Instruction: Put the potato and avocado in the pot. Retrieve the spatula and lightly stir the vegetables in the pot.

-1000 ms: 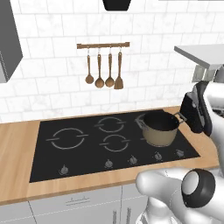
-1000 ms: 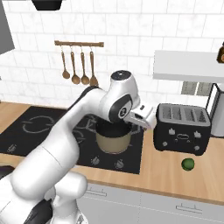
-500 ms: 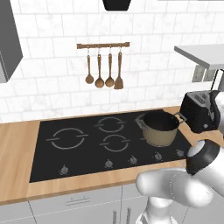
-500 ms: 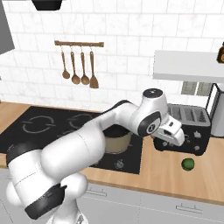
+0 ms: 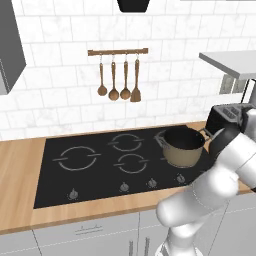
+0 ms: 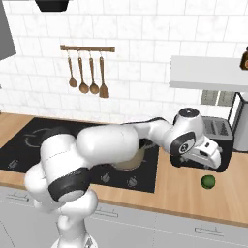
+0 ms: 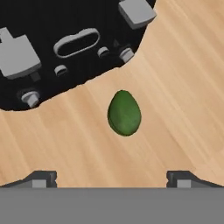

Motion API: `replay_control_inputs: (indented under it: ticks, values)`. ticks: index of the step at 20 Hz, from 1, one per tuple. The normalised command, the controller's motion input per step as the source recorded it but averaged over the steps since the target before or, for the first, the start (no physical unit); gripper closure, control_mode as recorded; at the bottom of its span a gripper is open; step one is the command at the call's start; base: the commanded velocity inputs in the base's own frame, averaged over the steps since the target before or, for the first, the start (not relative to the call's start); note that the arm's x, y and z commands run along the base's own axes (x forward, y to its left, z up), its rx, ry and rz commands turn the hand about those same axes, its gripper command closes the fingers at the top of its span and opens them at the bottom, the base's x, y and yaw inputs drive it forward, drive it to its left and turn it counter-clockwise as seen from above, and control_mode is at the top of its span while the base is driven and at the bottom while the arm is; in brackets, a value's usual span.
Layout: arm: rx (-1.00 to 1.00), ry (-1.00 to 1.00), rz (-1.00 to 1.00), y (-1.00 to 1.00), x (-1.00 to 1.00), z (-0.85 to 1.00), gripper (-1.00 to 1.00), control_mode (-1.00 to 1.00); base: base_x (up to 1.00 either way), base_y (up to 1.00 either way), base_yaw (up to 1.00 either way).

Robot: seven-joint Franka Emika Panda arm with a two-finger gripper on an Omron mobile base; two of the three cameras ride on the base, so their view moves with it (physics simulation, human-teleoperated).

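gripper (image 7: 111, 178): jaws wide apart, nothing held
avocado (image 7: 124, 113): frame centre, on counter (image 7: 183, 87)
risk: rounded avocado may roll away from an off-centre pinch

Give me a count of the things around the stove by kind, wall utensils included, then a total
Wooden spoons on the wall rail: 3
Wooden spatula on the rail: 1
Pot: 1
Avocado: 1
Toaster: 1
Total: 7
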Motion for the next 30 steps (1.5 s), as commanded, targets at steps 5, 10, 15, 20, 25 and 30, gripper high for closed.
replay_control_inputs:
  ticks: [5, 10, 15, 20, 25, 30]
  values:
    - [0.08, 0.08, 0.02, -0.58, 0.27, -0.33, -1.00, -1.00, 0.00, 0.00, 0.00]
    - [0.13, 0.07, 0.05, -0.48, 0.25, -0.40, -1.00, -1.00, 0.00, 0.00, 0.00]
    - [0.17, 0.04, 0.09, -0.41, 0.13, -0.28, -1.00, -1.00, 0.00, 0.00, 0.00]
    - [0.12, -0.02, 0.09, -0.45, 0.00, 0.06, -1.00, -1.00, 0.00, 0.00, 0.00]
    - [0.11, -0.01, 0.10, -0.30, 0.10, 0.14, -1.00, -1.00, 0.00, 0.00, 0.00]
    - [0.16, 0.04, 0.15, -0.04, 0.41, 0.00, -1.00, -1.00, 0.00, 0.00, 0.00]
